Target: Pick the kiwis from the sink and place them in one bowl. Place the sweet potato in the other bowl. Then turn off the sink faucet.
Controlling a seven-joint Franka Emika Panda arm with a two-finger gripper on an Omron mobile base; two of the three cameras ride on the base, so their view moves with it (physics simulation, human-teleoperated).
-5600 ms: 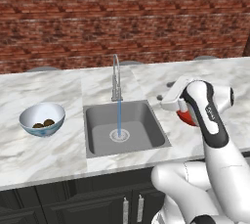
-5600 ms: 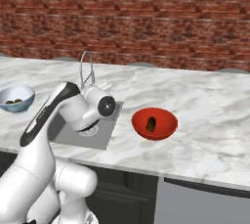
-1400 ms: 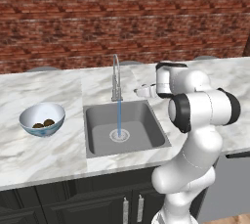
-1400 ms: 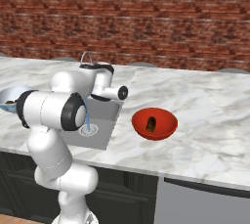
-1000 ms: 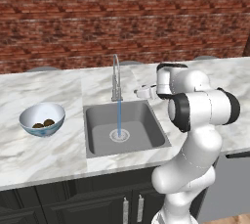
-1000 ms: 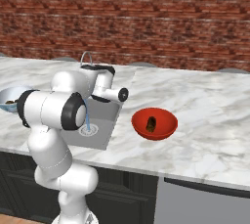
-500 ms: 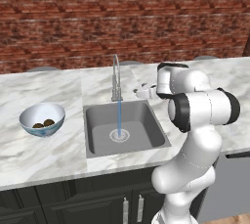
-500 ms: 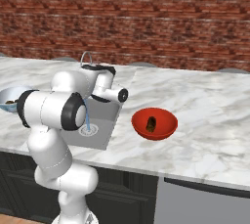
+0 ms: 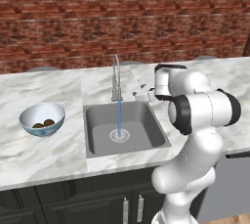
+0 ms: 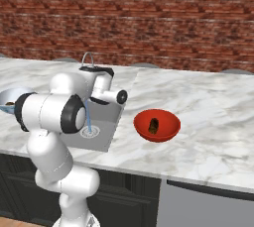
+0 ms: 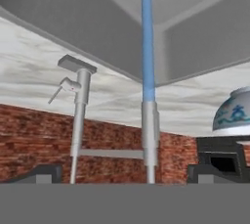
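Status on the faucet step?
End effector open, empty, beside faucet. Water still running into sink. Kiwis and sweet potato bowled. Nothing blocking.

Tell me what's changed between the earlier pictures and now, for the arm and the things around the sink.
The arm swung from left of the red bowl across to the faucet, and the gripper, jaws open, now sits just right of its base, holding nothing. Over the last second it barely moved. Unchanged: water runs into the sink, two kiwis lie in the white and blue bowl, and the sweet potato lies in the red bowl.
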